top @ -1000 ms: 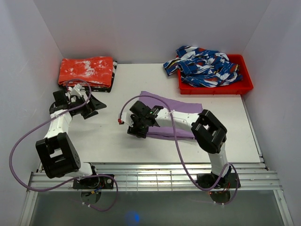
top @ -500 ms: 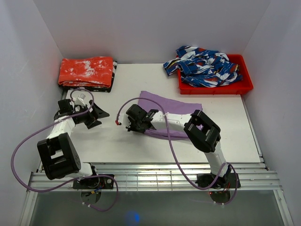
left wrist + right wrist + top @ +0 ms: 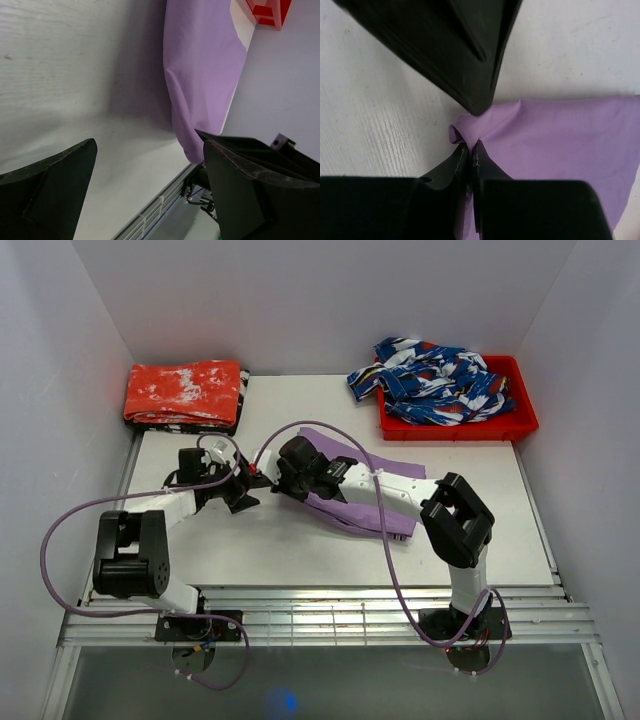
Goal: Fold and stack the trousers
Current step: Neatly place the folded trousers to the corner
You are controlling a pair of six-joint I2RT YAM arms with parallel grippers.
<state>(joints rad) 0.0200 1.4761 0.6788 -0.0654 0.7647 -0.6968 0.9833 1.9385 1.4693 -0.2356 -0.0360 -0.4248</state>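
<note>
Folding stage: the trousers (image 3: pixel 395 465), a thin, limp lilac cloth, lie as a folded band on the table (image 3: pixel 230 540), centre-right and apart from the red bin (image 3: pixel 520 425). The right gripper (image 3: pixel 470 147) is pressed together, pinching the band's left corner. The left gripper (image 3: pixel 150 185) stands spread just beside that corner, holding nothing. Light and floppy, the fabric probably sags from a single pinch, so holds at two corners of one edge suit it best
</note>
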